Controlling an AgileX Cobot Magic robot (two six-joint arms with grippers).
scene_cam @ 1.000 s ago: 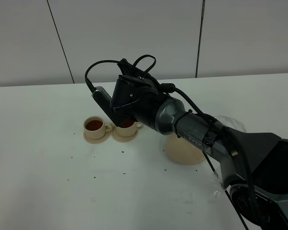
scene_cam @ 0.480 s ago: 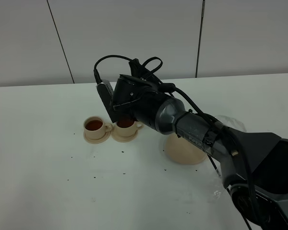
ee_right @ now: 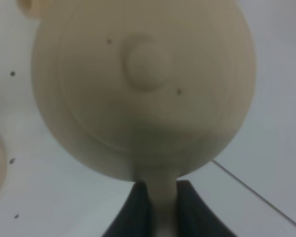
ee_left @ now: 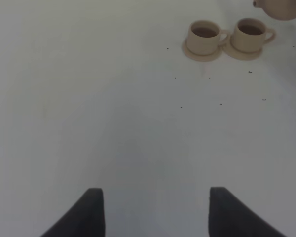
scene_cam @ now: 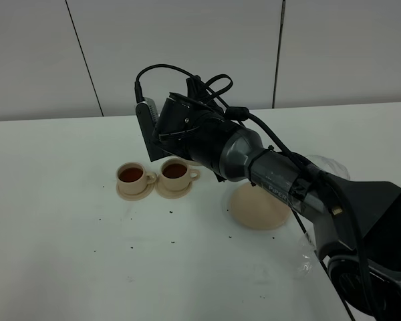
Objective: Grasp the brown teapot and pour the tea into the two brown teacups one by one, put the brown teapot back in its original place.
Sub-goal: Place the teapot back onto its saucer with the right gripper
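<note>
The right gripper (ee_right: 158, 197) is clenched on the brown teapot's (ee_right: 143, 84) handle, holding it above the two filled teacups (scene_cam: 135, 176) (scene_cam: 176, 172) left of centre. The wide saucer (scene_cam: 259, 208) sits empty at centre right. The left gripper (ee_left: 155, 210) hangs spread apart over bare table (ee_left: 89, 123).

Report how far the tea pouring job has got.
Done: both teacups on their small saucers hold dark tea. In hand: the right gripper is shut on the brown teapot by its handle, held above the table near the cups. Left: setting the teapot back on the wide saucer, which sits bare.
</note>
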